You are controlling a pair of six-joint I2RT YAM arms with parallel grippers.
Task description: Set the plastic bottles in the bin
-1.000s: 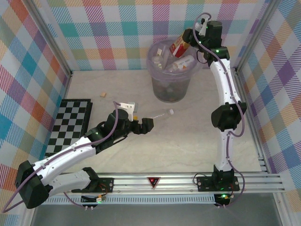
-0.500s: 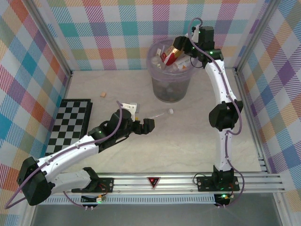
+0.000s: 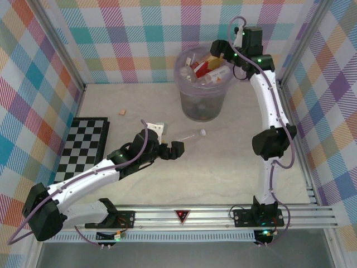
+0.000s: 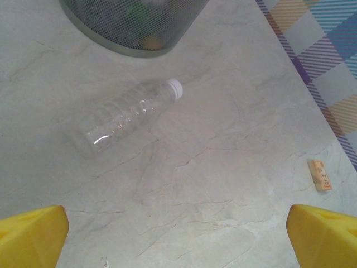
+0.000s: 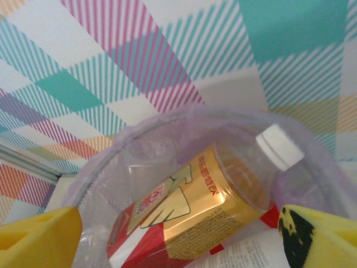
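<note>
Apparently untouched by the spread right pincer (image 5: 178, 237), the red-labelled bottle (image 5: 184, 204) could be spilled off the heaped bin (image 3: 203, 105); the left pincer (image 4: 178, 237) is held open.

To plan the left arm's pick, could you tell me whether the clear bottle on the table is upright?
No, the clear bottle lies on its side on the table.

The pale marbled table (image 3: 223, 167) carries a clear bottle (image 4: 125, 114) lying on its side just ahead of the left gripper (image 4: 178, 240). The bin (image 4: 111, 28) stands beyond, a tan block (image 4: 319, 175) lies to the gripper's right, and a chessboard (image 3: 83, 148) lies behind.
</note>
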